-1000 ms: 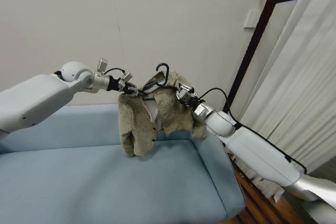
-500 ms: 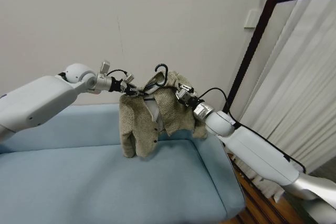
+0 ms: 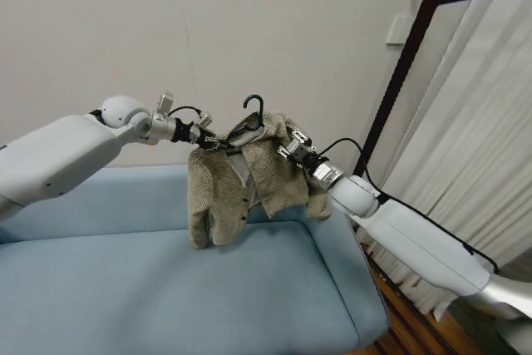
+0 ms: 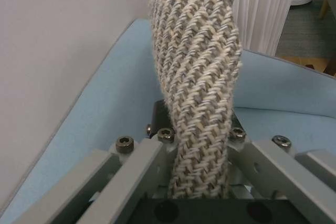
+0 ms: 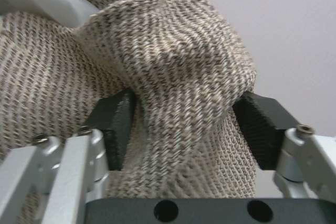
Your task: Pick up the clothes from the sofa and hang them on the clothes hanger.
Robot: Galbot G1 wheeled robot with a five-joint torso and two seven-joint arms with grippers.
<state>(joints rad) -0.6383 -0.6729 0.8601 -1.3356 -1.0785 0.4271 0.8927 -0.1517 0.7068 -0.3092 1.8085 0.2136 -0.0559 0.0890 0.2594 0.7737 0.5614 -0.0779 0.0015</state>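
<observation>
Reading from largest to smallest: the blue sofa (image 3: 166,288) spans the lower head view, and the dark clothes rack (image 3: 409,60) stands to its right, well apart from the load. The knit jacket (image 3: 218,193) hangs in the air above the sofa seat, between both arms, with the hook of the black hanger (image 3: 253,107) rising from its collar. The left gripper (image 3: 202,135) holds one shoulder, its jaws closed narrow on a rope of fabric. The right gripper (image 3: 296,147) is at the other shoulder, its jaws opening around a thick fold. The right pads (image 5: 118,124) stand apart with the knit loose between them, so I judge that a pull toward the rack could slip the fold or tip the hanger out. The wrist views show the fabric between the pads, which the head view does not resolve. The head view gives the hook's attitude and the rack's bearing.
</observation>
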